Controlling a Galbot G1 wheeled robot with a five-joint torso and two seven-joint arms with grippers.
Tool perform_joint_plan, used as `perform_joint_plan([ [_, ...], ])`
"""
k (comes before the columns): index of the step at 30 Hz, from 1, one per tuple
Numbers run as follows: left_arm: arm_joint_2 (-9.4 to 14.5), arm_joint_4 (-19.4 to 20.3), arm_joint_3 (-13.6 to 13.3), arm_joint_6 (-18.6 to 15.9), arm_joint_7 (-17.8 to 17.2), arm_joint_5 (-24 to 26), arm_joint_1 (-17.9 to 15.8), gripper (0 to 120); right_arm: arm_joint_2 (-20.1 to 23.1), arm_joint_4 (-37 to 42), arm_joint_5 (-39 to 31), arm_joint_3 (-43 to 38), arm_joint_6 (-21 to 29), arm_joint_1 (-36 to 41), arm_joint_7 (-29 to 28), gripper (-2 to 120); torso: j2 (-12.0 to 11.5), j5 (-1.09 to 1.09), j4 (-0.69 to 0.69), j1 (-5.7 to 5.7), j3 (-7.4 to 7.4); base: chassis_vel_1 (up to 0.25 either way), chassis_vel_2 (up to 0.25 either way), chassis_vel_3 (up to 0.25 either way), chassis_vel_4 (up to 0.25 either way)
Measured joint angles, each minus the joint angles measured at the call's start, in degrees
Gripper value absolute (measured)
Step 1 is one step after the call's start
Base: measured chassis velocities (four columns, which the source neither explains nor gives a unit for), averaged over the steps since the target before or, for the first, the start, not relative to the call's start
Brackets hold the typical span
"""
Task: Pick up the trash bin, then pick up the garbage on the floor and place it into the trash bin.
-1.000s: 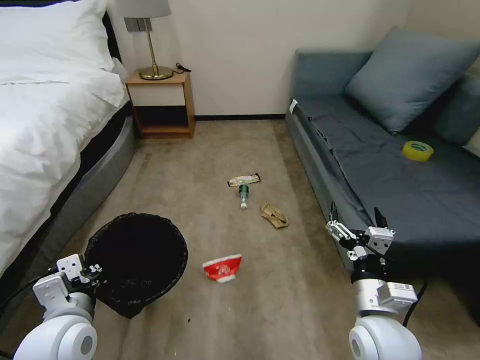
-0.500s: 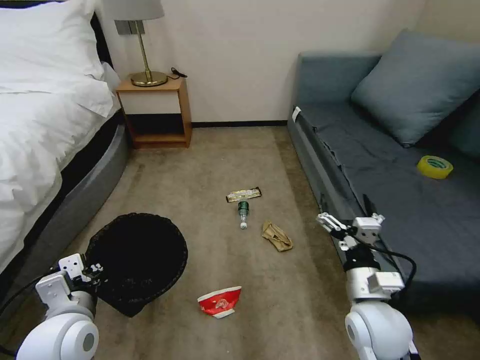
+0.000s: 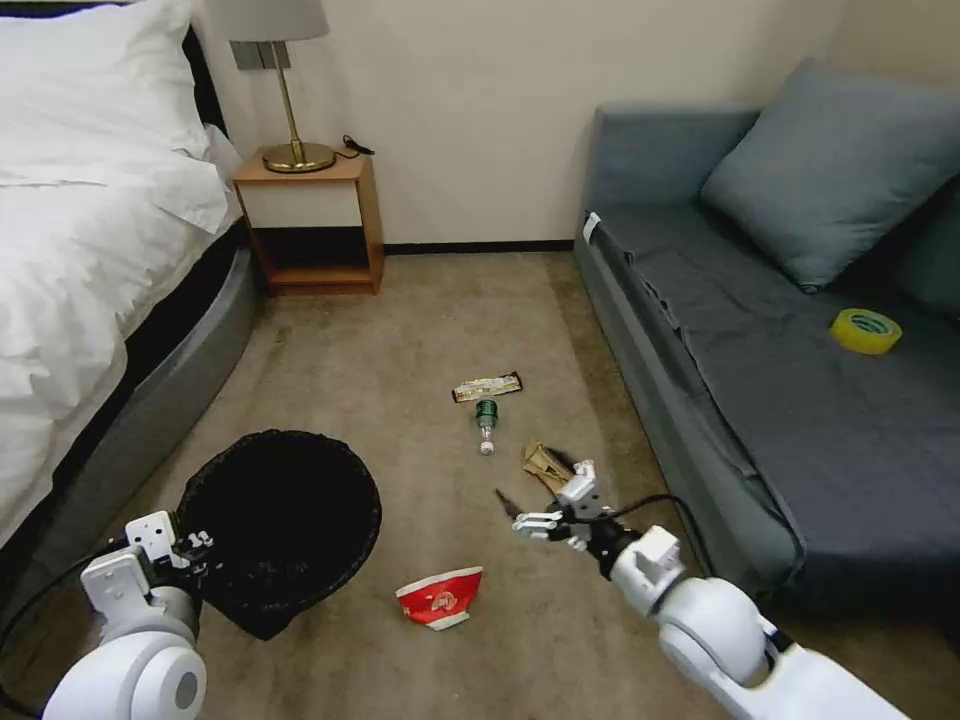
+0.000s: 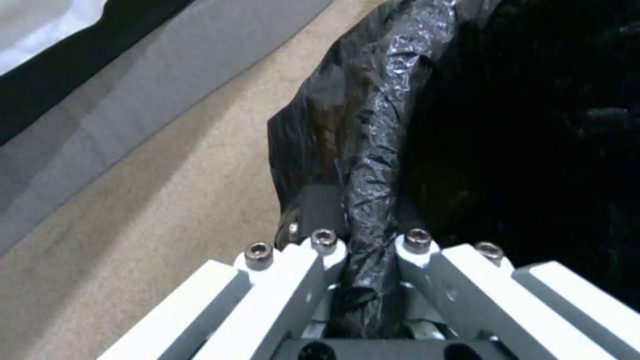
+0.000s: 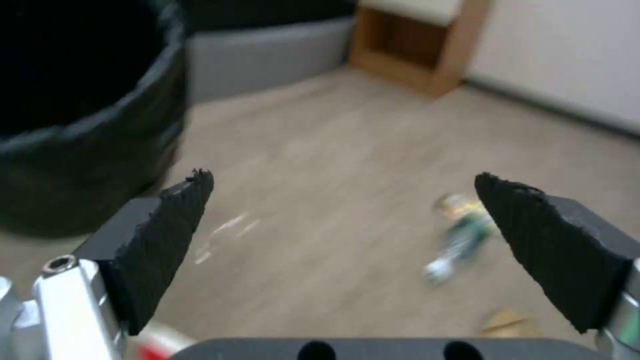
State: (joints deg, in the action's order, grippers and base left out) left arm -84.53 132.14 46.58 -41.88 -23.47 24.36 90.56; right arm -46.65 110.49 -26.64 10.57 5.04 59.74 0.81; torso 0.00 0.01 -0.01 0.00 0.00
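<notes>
The trash bin, lined with a black bag, hangs low at my left, and my left gripper is shut on its rim. In the left wrist view the gripper pinches the crinkled bag edge of the bin. The garbage lies on the carpet: a red-and-white carton, a brown paper bag, a small bottle and a snack wrapper. My right gripper is open, well above the floor between the brown bag and the carton. The right wrist view shows that gripper wide open, the bottle and the bin.
A bed runs along the left and a grey sofa along the right, with a yellow tape roll on its seat. A wooden nightstand with a lamp stands at the back wall. Carpet lies between them.
My right arm has swung left and down from the sofa's edge to well above the floor near the brown bag. The left gripper keeps its hold on the bin. The camera shifted a little early on.
</notes>
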Motion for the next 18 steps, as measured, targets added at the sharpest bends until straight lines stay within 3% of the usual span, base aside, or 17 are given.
perform_joint_plan([
  [1, 0.0, 0.0, 0.0, 0.0, 0.0, 0.0, 0.0, 3, 0.0, 0.0, 0.0, 0.0, 0.0, 0.0, 0.0, 100, 0.0, 0.0, 0.0, 0.0, 0.0, 0.0, 0.0, 0.0, 0.0],
  [2, -0.07, 0.17, 0.03, 0.02, 0.02, -0.12, 0.12, 3, 0.56, -0.98, -1.96, 4.29, 1.55, -3.64, -0.52, 100, 0.0, -0.01, 0.01, 0.0, 0.0, 0.0, 0.0, 0.0, 0.0],
  [3, -0.18, 0.38, 0.3, 0.11, 0.01, -0.41, 0.3, 3, 1.52, -3.93, -5.89, 16.68, 5.02, -13.61, -2.59, 100, 0.0, 0.02, -0.01, 0.0, 0.0, 0.0, 0.0, 0.0, 0.0],
  [4, -0.18, 0.38, 0.3, 0.11, 0.01, -0.41, 0.3, 3, 1.52, -3.93, -5.89, 16.68, 5.02, -13.61, -2.59, 100, 0.0, 0.02, -0.01, 0.0, 0.0, 0.0, 0.0, 0.0, 0.0],
  [7, -0.63, 0.53, 0.86, 0.17, 0.05, -0.57, 0.47, 3, 1.81, -5.58, -11.35, 29.87, 8.13, -25.35, -4.19, 100, 0.0, -0.03, 0.02, 0.0, 0.0, 0.0, 0.0, 0.0, 0.0],
  [18, -0.61, 1.38, 2.62, 0.31, 0.0, -0.38, 1.81, 3, -4.16, -11.74, -11.22, 50.1, 13.5, -42.74, -0.96, 100, -0.01, -0.01, 0.01, 0.0, 0.0, 0.0, 0.0, 0.0, 0.0],
])
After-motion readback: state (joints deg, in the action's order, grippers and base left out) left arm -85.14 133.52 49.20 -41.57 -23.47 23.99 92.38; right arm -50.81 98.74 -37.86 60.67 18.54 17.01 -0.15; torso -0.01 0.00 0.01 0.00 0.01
